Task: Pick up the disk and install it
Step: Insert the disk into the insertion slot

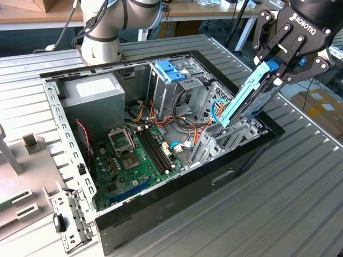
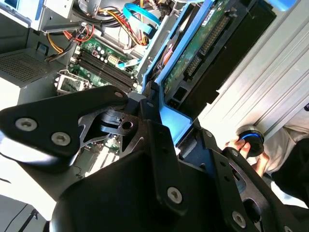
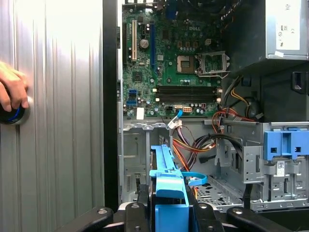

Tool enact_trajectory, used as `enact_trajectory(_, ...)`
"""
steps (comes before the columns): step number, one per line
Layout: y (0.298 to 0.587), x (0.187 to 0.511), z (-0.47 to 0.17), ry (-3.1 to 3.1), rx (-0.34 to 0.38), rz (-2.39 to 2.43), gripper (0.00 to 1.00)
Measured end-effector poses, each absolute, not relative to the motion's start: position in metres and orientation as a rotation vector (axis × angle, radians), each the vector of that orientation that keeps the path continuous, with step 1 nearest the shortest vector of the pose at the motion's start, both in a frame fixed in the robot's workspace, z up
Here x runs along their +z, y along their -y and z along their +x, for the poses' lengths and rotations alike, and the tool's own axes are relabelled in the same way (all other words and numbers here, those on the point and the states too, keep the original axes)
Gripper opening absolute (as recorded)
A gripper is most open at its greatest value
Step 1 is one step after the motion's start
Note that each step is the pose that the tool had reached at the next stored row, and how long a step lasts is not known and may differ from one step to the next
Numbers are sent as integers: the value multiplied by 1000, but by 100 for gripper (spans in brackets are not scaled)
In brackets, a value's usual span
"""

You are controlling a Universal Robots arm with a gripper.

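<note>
The disk (image 1: 245, 100) has blue plastic side pieces and a dark body. It hangs steeply tilted over the front corner of the open computer case (image 1: 177, 184), on the exterior view's right. Its lower end reaches down to the metal bay (image 1: 231, 138). My gripper (image 1: 274, 70) is shut on the disk's upper end. In the second wrist view the disk (image 2: 205, 46) shows its green circuit-board side between my fingers (image 2: 145, 104). In the first wrist view the disk's blue edge (image 3: 166, 181) points into the case from my gripper (image 3: 169, 215).
Inside the case lie the green motherboard (image 1: 134, 158), a grey power-supply box (image 1: 95, 92), a metal drive cage with a light-blue latch (image 1: 170, 69) and loose cables (image 1: 185, 120). A person's hand (image 3: 10, 89) rests on a black-blue knob (image 3: 13, 116) on the ribbed table (image 1: 300, 176).
</note>
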State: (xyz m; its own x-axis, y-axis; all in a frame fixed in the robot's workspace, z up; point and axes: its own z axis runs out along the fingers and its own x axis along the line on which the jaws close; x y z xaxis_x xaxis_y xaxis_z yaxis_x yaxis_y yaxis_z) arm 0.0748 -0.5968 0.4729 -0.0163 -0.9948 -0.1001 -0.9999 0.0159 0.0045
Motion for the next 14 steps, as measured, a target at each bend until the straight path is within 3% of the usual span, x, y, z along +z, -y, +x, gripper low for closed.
enact_trajectory(14,597,465,63,-2189,113,-2154,37)
